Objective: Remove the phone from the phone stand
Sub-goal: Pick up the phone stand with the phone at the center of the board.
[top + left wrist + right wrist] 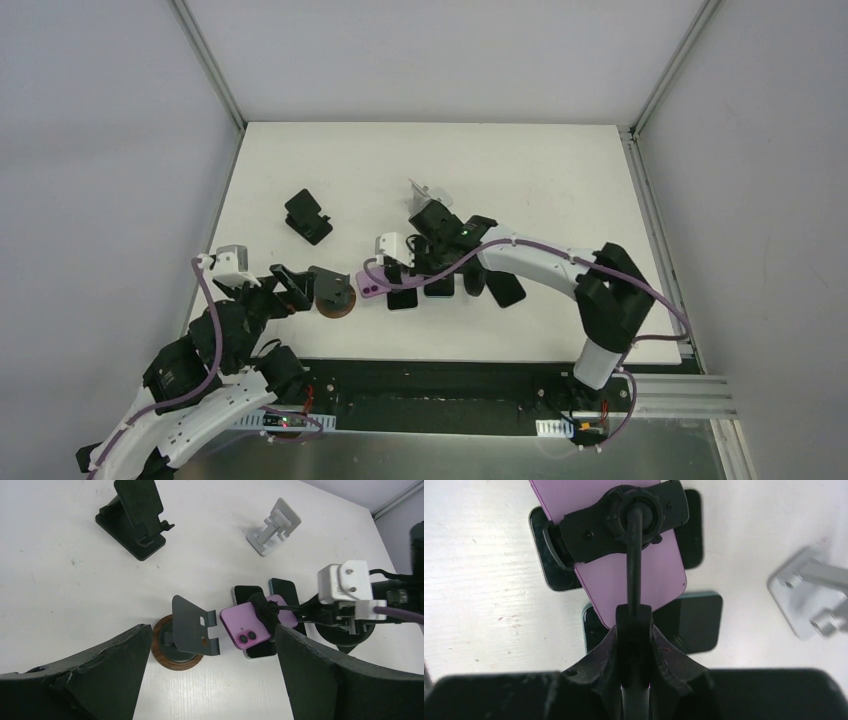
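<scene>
Right claw [634, 622] closed on the thin black stem of the phone stand [619, 522], whose clamp grips the purple phone [651, 577] across its back. The phone sits over two dark phones [696, 620] lying flat on the white counter [484, 580]. Left claw [300, 288] spread wide, holding nothing, beside a round wood-based stand [182, 645].

In the left wrist view, the phone [247, 625] sat at frame centre, held in a clamp mount [265, 611], above a flat phone [246, 591] and, right of that, a second flat phone [285, 587], both lying on the table [60, 580]. Just left of the held phone stood a round-based stand [187, 632]. A folding stand [135, 520] occupied the upper left, and a smaller stand [274, 527] the upper middle, well apart.
</scene>
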Controlling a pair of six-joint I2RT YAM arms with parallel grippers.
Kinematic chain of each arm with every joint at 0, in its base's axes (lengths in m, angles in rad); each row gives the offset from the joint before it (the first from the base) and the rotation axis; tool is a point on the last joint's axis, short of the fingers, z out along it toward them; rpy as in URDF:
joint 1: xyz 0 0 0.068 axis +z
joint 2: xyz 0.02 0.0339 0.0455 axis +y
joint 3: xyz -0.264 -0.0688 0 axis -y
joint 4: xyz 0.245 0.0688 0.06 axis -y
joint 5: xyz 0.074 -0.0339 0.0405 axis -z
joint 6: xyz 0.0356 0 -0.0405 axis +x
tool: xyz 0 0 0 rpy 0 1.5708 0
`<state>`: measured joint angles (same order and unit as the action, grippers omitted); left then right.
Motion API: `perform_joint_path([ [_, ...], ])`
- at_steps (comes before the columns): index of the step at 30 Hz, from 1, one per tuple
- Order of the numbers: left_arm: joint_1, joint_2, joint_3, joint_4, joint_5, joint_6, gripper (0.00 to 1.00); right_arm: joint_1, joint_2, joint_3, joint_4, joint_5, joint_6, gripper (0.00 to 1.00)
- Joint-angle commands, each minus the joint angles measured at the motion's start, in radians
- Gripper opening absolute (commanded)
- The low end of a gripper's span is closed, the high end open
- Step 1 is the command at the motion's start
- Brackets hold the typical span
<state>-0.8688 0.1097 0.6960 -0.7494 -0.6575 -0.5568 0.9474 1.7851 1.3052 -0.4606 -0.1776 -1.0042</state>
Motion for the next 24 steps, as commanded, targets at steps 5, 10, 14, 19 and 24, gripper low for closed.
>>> perform_joint_path([
  [5,0.005,0.107,0.151,0.008,0.034,0.028,0.92,-0.004,-0.343,-0.090,0.287,0.154,0.436,0.00],
  [10,0.004,0.281,0.277,0.014,0.149,-0.065,0.94,0.020,-0.476,-0.159,0.445,0.454,0.883,0.00],
  [14,0.005,0.481,0.400,0.044,0.310,-0.150,0.94,0.089,-0.511,-0.140,0.432,0.698,1.093,0.00],
  [19,0.005,0.650,0.518,0.167,0.508,-0.205,0.93,0.192,-0.566,-0.208,0.568,0.844,1.095,0.00],
  [24,0.005,0.655,0.437,0.384,0.522,-0.337,0.92,0.261,-0.627,-0.291,0.686,0.885,1.063,0.00],
])
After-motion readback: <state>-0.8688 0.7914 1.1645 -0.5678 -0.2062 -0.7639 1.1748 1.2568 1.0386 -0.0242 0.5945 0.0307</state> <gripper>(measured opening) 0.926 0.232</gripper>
